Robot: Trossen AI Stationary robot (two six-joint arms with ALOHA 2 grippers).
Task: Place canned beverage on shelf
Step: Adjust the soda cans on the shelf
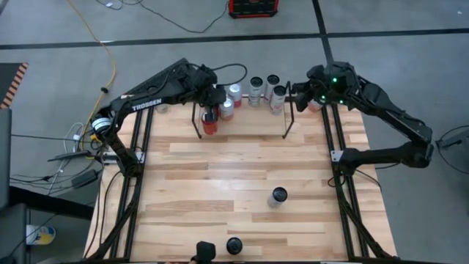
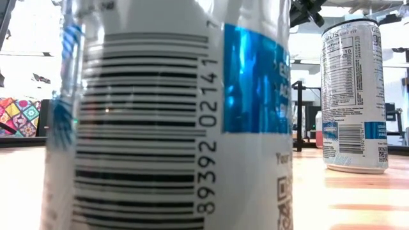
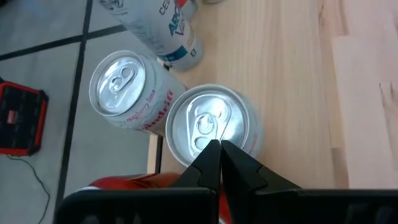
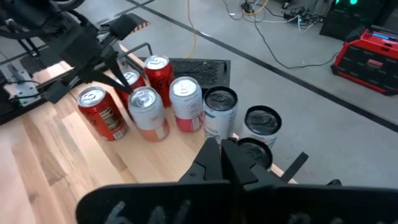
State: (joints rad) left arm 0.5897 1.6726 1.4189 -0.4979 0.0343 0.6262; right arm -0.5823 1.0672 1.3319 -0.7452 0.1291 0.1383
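1. The left end effector [image 1: 217, 99] hangs over the cans at the far edge of the light wooden tabletop [image 1: 234, 169], fingers pressed together, holding nothing.
2. The right end effector [image 1: 297, 94] sits at the far right end of the low black wire shelf [image 1: 287, 125], fingers closed and empty.
3. A white-and-blue beverage can [image 1: 278, 196] stands alone mid-tabletop, well apart from the shelf

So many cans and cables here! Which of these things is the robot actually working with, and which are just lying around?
Part of the job:
- the shelf, a thin black rod rack at the table's far edge
- cans grouped there
- lone can on the table
- left gripper, right gripper, both shut, at the shelf

Just lying about:
- red case on the floor
- yellow cable
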